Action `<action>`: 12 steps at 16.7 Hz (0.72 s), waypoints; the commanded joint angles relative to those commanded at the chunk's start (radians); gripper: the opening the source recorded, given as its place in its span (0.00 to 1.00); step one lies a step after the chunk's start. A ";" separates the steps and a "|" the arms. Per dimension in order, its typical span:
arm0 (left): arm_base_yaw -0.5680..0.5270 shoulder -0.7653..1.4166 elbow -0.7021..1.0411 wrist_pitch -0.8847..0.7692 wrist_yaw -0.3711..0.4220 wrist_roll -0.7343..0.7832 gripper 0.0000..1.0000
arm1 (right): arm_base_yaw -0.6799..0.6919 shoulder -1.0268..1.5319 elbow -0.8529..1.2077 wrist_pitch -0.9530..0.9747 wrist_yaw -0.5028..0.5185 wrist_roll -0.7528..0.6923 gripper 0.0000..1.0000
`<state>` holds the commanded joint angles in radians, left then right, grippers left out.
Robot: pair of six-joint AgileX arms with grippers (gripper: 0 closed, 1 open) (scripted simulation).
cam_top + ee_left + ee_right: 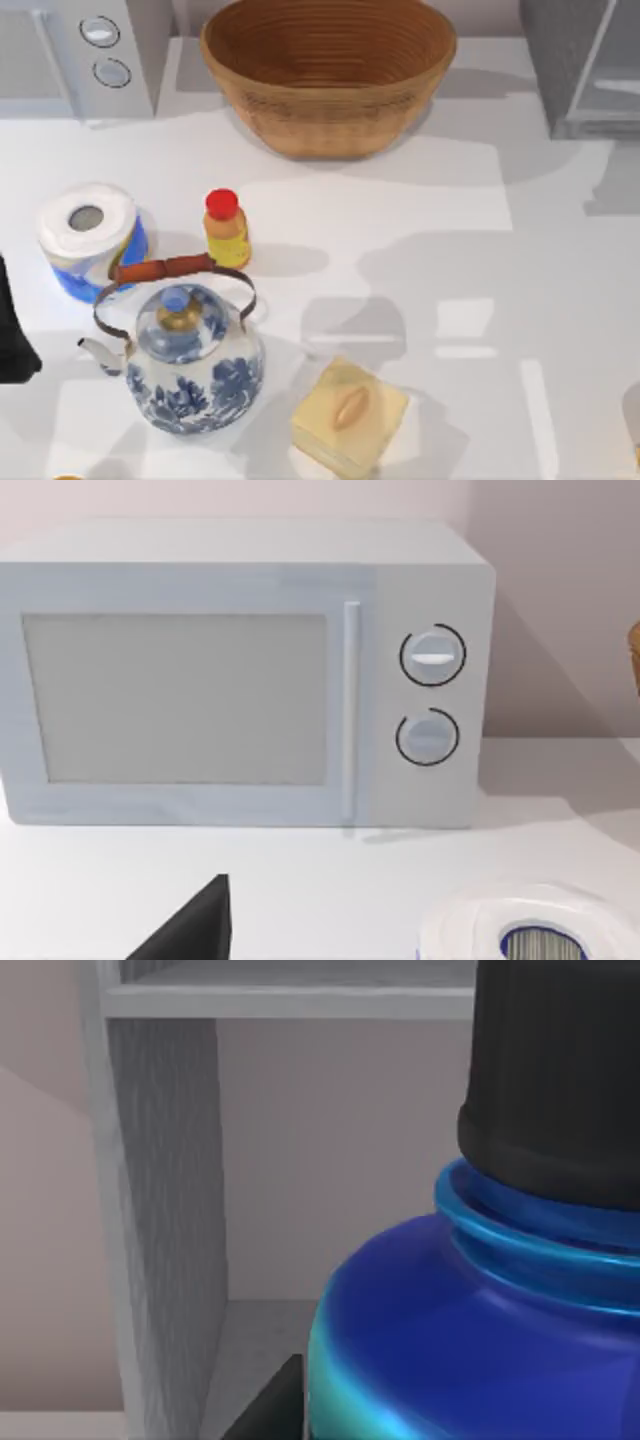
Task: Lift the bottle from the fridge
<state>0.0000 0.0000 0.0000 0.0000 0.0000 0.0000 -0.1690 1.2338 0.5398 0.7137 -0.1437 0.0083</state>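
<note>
Top view, left to right: one dark piece of the left arm (14, 335) at the table's left edge, parked low; whether its fingers are spread or closed cannot be told. One white appliance with two round dials (75, 55) sits at the far left corner of the table (480, 260). One toilet paper roll in blue wrapping (88, 238) stands near the left edge. One blue-and-white kettle (190, 365) with a brown-wrapped handle stands just right of the roll, nearer the front. One yellow bottle with red cap (226, 230) stands upright behind the kettle, close to its handle. One woven basket (328, 72) sits at the far middle. One pale yellow block with a small oval on top (349, 415) lies at the front middle, right of the kettle. One fridge (585, 65) stands at the far right corner. Left wrist view: appliance faces the camera, door shut, with a dark finger tip (195, 925) low in the picture and the roll's top nearby. Right wrist view: one bottle (480, 1330), blue with a black cap and a teal band, is very close to the camera in front of the fridge, its cap overlapping a shelf's front edge; a dark sliver beside its base may be a finger; grasp cannot be told.
</note>
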 joint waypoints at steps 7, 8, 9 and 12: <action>0.000 0.000 0.000 0.000 0.000 0.000 1.00 | 0.093 -0.756 -0.339 -0.435 0.080 0.002 0.00; 0.000 0.000 0.000 0.000 0.000 0.000 1.00 | 0.106 -0.848 -0.379 -0.488 0.091 0.001 0.00; 0.000 0.000 0.000 0.000 0.000 0.000 1.00 | 0.118 -0.932 -0.415 -0.537 0.101 0.000 0.00; 0.000 0.000 0.000 0.000 0.000 0.000 1.00 | 0.149 -1.123 -0.495 -0.649 0.127 -0.004 0.00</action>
<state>0.0000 0.0000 0.0000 0.0000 0.0000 0.0000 -0.0201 0.1103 0.0445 0.0650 -0.0168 0.0043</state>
